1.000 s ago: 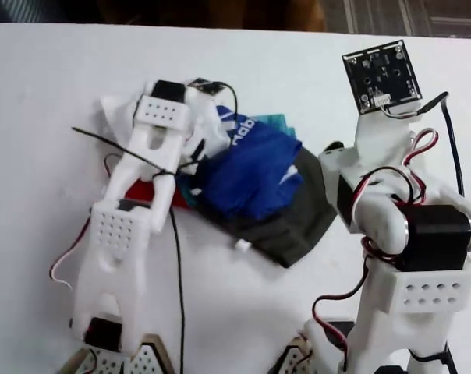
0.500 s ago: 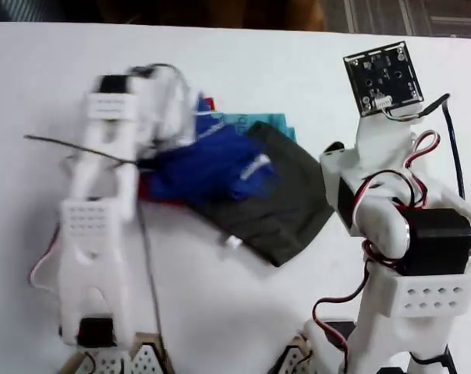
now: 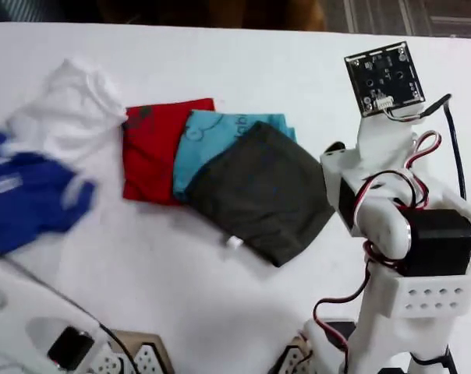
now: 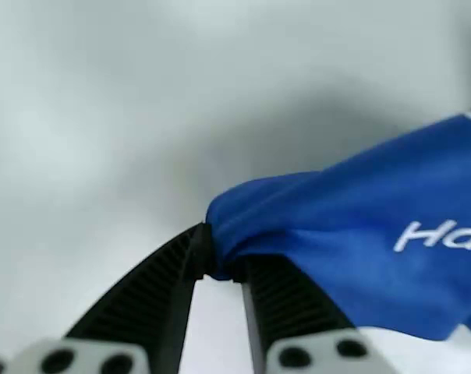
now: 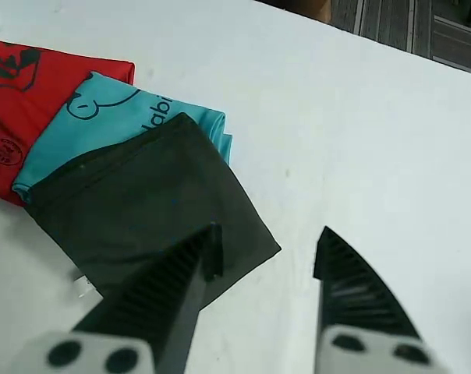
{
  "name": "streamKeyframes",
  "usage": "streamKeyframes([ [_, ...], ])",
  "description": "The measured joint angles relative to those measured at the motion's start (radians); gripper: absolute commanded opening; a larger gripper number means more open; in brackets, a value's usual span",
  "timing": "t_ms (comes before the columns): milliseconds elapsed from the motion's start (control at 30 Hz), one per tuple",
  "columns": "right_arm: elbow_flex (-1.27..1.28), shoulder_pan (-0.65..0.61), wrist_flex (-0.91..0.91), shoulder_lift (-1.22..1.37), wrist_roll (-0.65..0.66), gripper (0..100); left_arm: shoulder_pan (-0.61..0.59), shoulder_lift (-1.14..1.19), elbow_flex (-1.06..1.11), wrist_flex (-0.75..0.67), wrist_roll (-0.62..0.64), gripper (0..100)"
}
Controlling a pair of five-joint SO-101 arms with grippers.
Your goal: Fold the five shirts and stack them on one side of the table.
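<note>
Left wrist view: left gripper (image 4: 221,265) pinches the blue shirt (image 4: 352,249) by its edge, cloth trailing sideways; right wrist view: right gripper (image 5: 268,238) spread over black shirt (image 5: 134,210).

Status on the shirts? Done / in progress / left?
Done: red shirt, teal shirt and dark grey shirt look folded, overlapping in a fanned row rather than a square stack. In hand: left pincer shut on the blue shirt, which lies unfolded beside the crumpled white shirt. Right pincer open, holding nothing. Left: fold blue and white, stack all five.
</note>
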Motion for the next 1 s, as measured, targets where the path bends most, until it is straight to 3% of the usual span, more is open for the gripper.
streamKeyframes([
  [100, 0.0, -0.002, 0.0, 0.0, 0.0, 19.8, -0.038, 0.002, -0.006, -0.005, -0.011, 4],
  [300, 0.0, -0.002, 0.0, 0.0, 0.0, 19.8, 0.029, 0.011, -0.008, 0.061, -0.011, 14],
  [467, 0.0, 0.0, 0.0, 0.0, 0.0, 19.8, 0.155, -0.046, -0.008, 0.064, 0.11, 25],
  [767, 0.0, -0.002, 0.0, 0.0, 0.0, 19.8, 0.442, -0.219, -0.009, 0.064, 0.161, 25],
  [1000, 0.0, 0.048, 0.0, 0.0, 0.0, 19.8, 0.601, 0.017, -0.009, -0.097, 0.325, 25],
])
